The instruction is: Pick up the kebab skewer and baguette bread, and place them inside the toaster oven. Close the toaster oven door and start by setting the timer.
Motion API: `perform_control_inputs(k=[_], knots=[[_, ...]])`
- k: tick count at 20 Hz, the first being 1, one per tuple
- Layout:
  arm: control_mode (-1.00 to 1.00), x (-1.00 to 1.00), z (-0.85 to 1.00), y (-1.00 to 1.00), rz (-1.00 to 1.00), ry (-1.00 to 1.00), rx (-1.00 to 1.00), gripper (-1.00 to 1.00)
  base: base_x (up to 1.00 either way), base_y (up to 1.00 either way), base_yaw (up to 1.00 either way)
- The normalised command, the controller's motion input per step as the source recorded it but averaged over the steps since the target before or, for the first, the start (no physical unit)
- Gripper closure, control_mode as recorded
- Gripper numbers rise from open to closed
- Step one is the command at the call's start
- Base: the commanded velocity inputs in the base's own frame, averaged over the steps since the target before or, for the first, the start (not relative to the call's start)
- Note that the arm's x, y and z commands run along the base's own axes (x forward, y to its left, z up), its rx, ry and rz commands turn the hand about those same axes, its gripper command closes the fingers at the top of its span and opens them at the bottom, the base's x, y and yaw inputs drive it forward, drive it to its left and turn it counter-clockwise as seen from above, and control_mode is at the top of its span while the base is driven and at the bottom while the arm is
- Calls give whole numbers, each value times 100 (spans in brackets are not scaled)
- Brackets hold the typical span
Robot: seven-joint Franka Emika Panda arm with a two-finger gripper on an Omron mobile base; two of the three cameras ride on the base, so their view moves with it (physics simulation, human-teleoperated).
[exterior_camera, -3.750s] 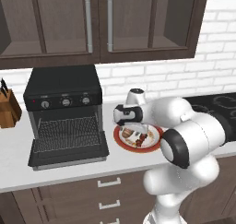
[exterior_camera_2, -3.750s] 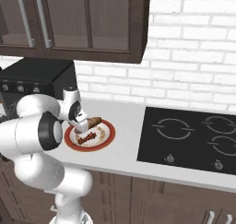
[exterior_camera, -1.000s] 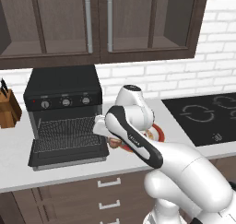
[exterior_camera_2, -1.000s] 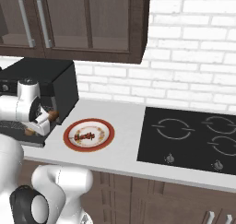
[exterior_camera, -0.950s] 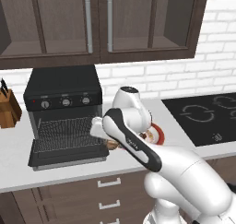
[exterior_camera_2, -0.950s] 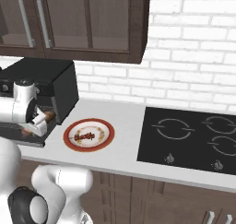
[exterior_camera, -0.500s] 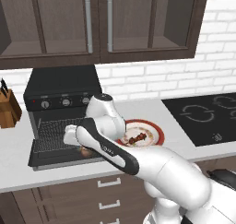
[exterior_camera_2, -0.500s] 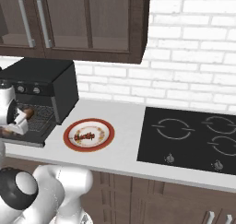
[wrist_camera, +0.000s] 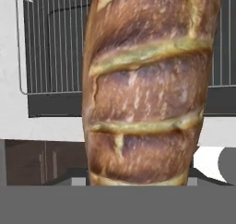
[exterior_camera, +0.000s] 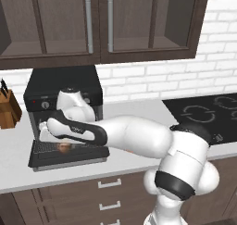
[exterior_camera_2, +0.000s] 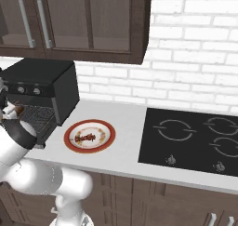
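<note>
My pincer [exterior_camera: 59, 143], half-open, grips the tan, crusty baguette bread [wrist_camera: 147, 85] lengthwise toward twelve o'clock, aligned to slide onto the boxy black toaster oven's [exterior_camera: 65, 87] wire rack [wrist_camera: 50, 43].

Baguette bread [wrist_camera: 147, 85] over open toaster oven door [exterior_camera: 69, 153].

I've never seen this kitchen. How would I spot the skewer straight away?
Find the black cooktop set in the white counter. Just left of it sits a round red-rimmed plate, between the cooktop and the black toaster oven. The skewer lies across the plate's middle: a thin stick of dark red-brown chunks, alone there.
</note>
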Motion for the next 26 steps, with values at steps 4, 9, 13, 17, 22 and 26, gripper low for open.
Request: perform_control_inputs(k=[4,9,13,17,22,26], knots=[[-100,28,0,56,-1,0,-8,100,0,0,0],[-100,11,-12,8,-3,0,-5,100,0,0,0],[-100,13,-21,0,-4,0,-1,100,0,0,0],[-100,4,-32,0,-1,0,0,100,0,0,0],[-100,1,-16,0,0,-4,0,100,0,0,0],[-100,1,-3,-2,0,-5,0,100,0,0,0]])
